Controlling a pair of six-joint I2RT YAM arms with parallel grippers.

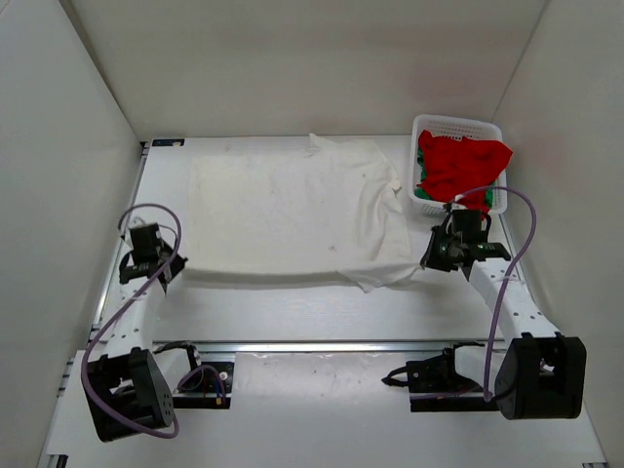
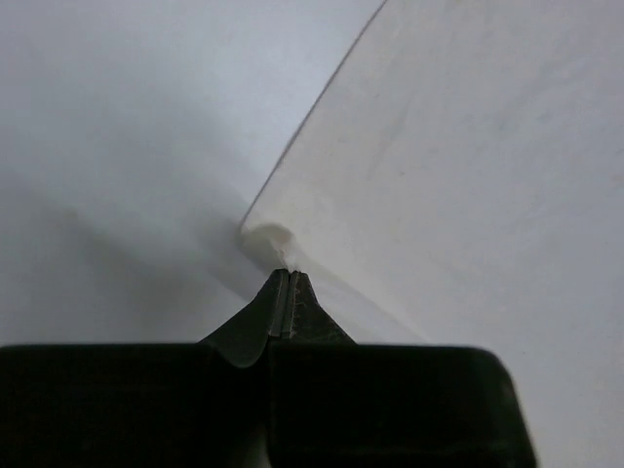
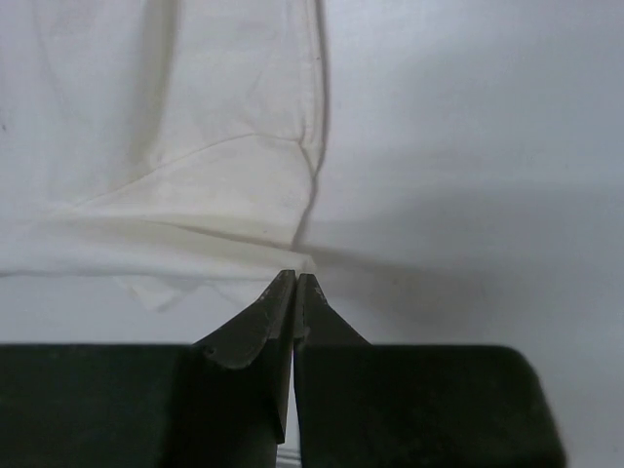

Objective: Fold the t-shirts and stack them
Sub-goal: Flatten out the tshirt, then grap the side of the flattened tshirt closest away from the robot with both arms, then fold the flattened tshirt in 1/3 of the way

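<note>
The off-white cloth t-shirt point(image 1: 292, 210) is spread nearly flat across the middle of the white table point(image 1: 292, 317), with its near hem running left to right between the two arms. Its far right part is rumpled, and its near right corner is slightly bunched.

The near left corner is pinched by the left gripper point(image 2: 288, 277). The jaws are pressed fully together, and a small nub of cloth is caught at their tips. The near right corner is met by the right gripper point(image 3: 295, 281), whose jaws are likewise closed. The hem reaches right into the tips there and appears to be caught.

The step in hand is judged to be the spreading of the t-shirt, in which the near hem is drawn toward the near side. For a flat spread, both corners should be lifted together and to the same height. The hem should be kept taut between the grippers so that no sag forms. It should then be laid down parallel to the far edge before either grip is released.

The bright red t-shirt point(image 1: 458, 161) lies heaped in the white perforated plastic basket point(image 1: 458, 122) at the far right. The green t-shirt point(image 1: 426, 183) is partly seen beneath it.
</note>
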